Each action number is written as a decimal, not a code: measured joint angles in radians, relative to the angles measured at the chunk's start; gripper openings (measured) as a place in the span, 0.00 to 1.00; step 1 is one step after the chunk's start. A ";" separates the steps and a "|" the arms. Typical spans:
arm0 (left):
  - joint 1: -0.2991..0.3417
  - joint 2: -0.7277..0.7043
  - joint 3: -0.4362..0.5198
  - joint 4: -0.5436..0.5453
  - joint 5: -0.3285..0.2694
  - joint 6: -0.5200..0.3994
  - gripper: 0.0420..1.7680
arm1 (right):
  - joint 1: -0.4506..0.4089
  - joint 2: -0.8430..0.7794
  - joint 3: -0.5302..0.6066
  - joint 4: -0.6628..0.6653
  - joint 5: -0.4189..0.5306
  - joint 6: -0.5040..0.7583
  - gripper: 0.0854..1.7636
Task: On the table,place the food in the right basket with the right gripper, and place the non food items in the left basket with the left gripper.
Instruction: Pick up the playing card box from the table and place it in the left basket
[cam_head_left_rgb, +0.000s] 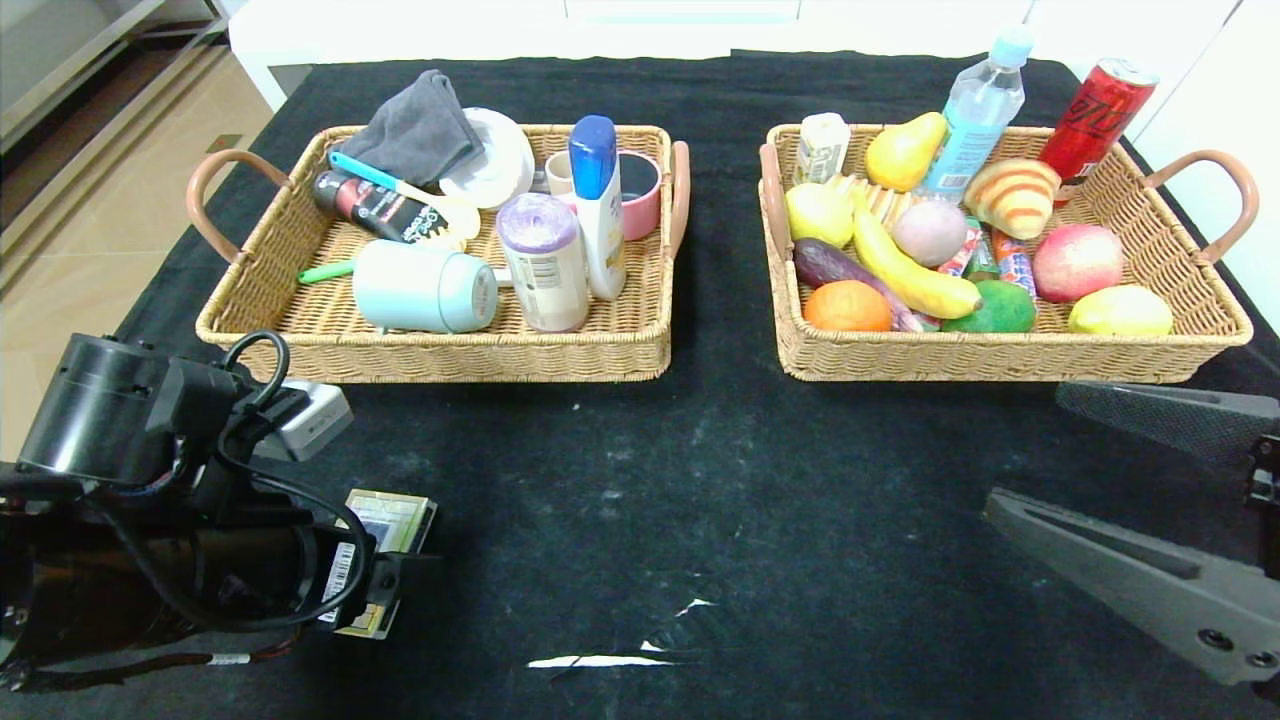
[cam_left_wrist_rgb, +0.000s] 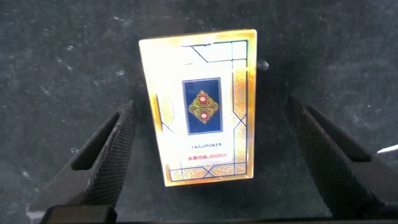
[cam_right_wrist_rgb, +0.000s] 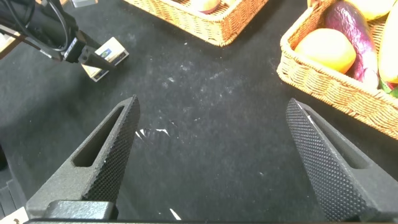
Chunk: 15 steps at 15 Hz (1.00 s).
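A: Where is the card box (cam_left_wrist_rgb: 201, 132)?
B: Flat on the table (cam_head_left_rgb: 700, 480), near the left basket (cam_head_left_rgb: 440, 345). The left gripper (cam_left_wrist_rgb: 208, 158) hangs over it, jaws wide apart, holding nothing.
A: How should it grasp?
B: Likely lower straight, keep the box centred, close on the long sides.
A: And the right gripper (cam_right_wrist_rgb: 211, 155)?
B: Spread open, empty, idling in front of the right basket (cam_head_left_rgb: 1000, 355)

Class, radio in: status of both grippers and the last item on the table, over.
Left gripper open, straddling card box on the cloth, fingers not touching it. Right gripper open, empty, above bare table. Left basket beyond it, path unobstructed.
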 joint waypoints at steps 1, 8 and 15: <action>0.000 0.001 -0.001 0.000 0.003 -0.001 0.97 | 0.000 0.000 0.000 0.000 0.000 0.000 0.97; -0.001 0.007 0.000 0.000 0.001 0.003 0.97 | 0.000 0.000 0.001 0.001 0.000 0.000 0.97; -0.001 0.016 0.000 0.000 0.001 0.002 0.60 | 0.000 0.000 0.001 0.000 0.000 0.000 0.97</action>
